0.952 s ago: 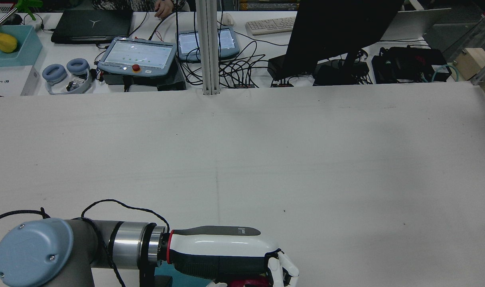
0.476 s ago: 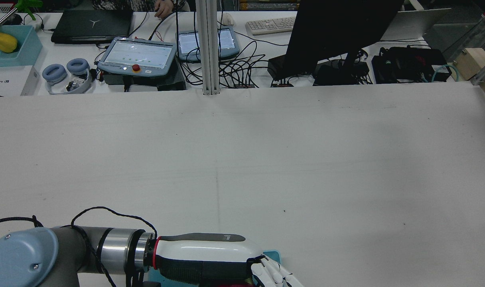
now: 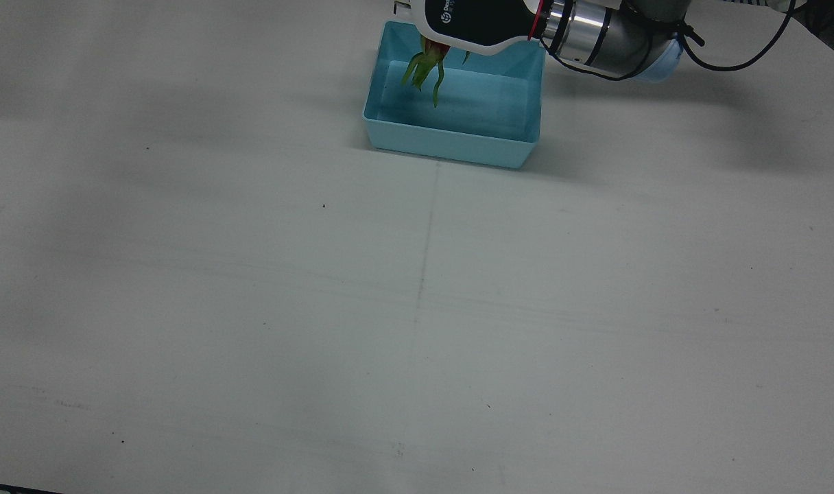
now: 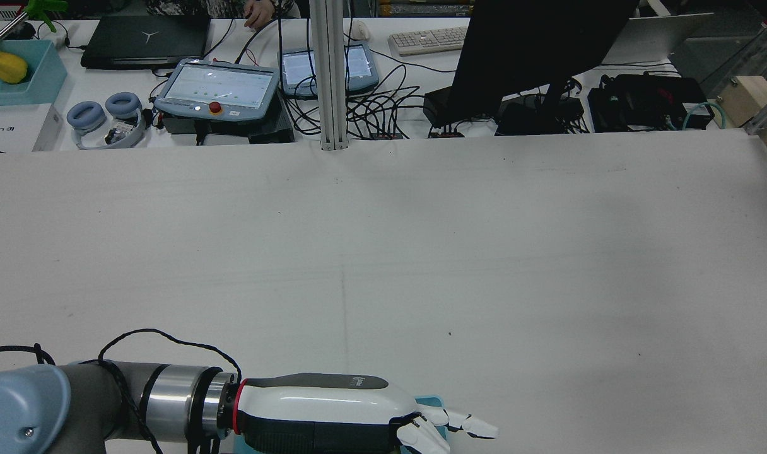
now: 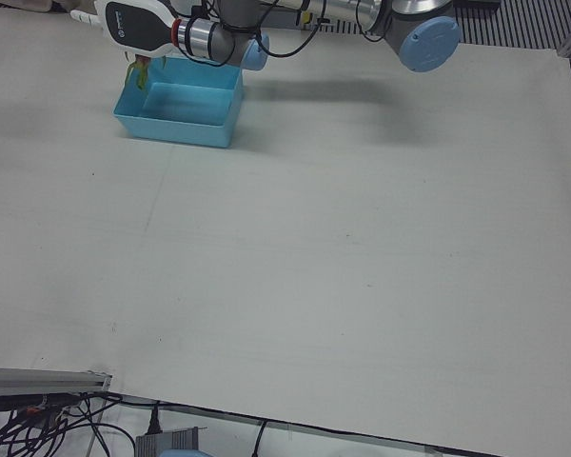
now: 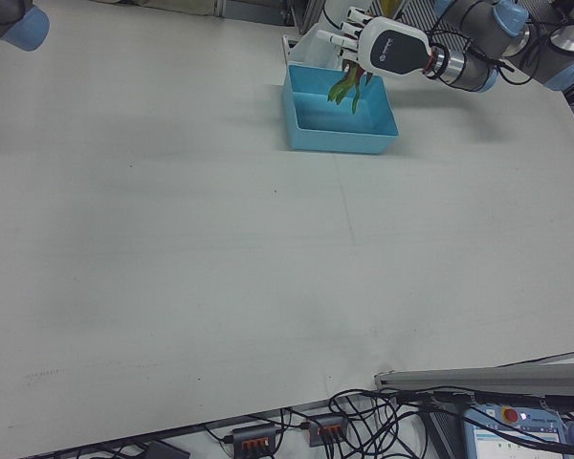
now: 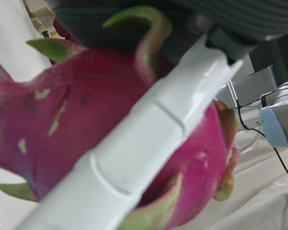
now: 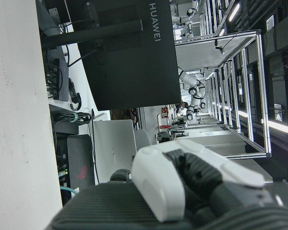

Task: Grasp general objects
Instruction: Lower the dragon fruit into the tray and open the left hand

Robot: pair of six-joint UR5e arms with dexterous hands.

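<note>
1. The left arm (image 4: 74, 403) reaches level across the table's near edge.
2. The left hand (image 6: 378, 46) is palm-down, fingers (image 4: 472, 425) spread and extended.
3. One finger (image 7: 134, 143) lies across a fruit (image 7: 72, 124) beneath the palm.

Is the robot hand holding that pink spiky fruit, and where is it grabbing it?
Yes. The left hand holds the dragon fruit around its pink body, green tips hanging over the blue bin.

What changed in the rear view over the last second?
The left arm slid toward that view's left and lower, and the left hand spread its fingers out from curled. The dragon fruit remains under its palm, over the blue bin. Table and back desk unchanged.
</note>
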